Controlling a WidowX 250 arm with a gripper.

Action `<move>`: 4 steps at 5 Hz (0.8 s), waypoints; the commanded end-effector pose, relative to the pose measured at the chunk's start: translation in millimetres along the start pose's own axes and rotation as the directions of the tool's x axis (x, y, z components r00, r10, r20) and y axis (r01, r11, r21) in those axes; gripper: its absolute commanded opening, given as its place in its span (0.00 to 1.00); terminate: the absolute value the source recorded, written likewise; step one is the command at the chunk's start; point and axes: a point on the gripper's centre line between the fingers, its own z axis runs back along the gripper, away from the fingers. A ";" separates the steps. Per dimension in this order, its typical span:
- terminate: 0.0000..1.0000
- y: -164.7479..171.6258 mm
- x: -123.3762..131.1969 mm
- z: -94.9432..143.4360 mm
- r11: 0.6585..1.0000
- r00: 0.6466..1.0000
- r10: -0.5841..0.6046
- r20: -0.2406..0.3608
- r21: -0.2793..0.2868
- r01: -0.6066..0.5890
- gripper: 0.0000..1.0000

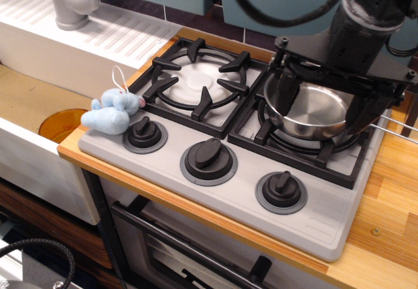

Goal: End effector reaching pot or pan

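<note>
The black metal robot gripper (323,103) hangs over the small round shiny steel pan (309,111). Its two fingers are spread wide, one at the left rim of the pan, one at the right side, and they grasp nothing. The pan sits on the right black burner grate of the grey stove (215,149). Left of the stove lies a light blue plush toy (113,109), and the stove sits on a wooden counter (385,197).
</note>
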 end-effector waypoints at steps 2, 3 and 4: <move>0.00 20.3 36.4 -3.5 0.999 0.994 -0.039 0.105 -0.032 0.043 1.00; 0.00 23.5 46.6 -13.0 0.999 0.991 -0.039 0.128 -0.031 0.043 1.00; 0.00 21.8 58.6 -34.2 0.996 0.985 -0.053 0.167 -0.061 0.064 1.00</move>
